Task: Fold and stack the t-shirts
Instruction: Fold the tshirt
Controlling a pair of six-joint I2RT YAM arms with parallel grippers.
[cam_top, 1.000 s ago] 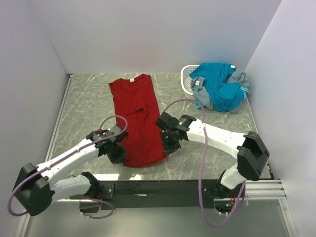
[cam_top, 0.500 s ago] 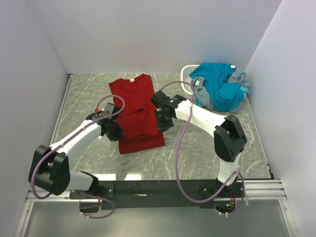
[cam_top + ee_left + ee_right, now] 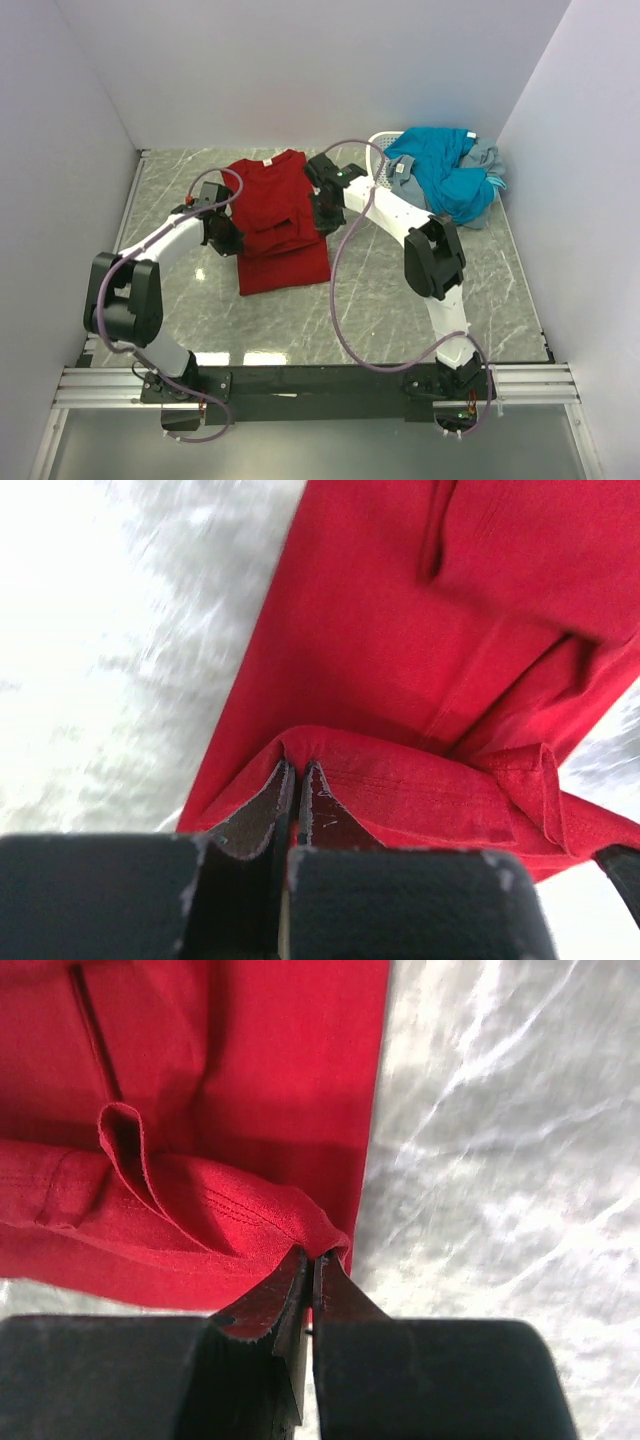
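Right, mid-fold on the dark red t-shirt (image 3: 275, 215): it lies on the marble table (image 3: 180, 190), centre-left of the top frame, collar toward the back wall, bottom hem lifted and doubled over the lower body. My read: carry both hem corners up-frame at equal pace and height, keep the hem taut between them, land it square near the shoulders, then let go. Uneven travel would skew the fold, and a pucker already shows in the cloth by the right-hand corner. Upper right, the teal and grey t-shirts (image 3: 445, 180) sit heaped on and beside the white basket (image 3: 378, 160), unfolded. Left arm (image 3: 165, 245) reaches up-frame to the shirt's left edge; right arm (image 3: 385, 212) stretches up and bends back in to the right edge. Left gripper (image 3: 298, 770): jaws pressed together on the hem fold. Right gripper (image 3: 312, 1255): same, pinching the hem corner.
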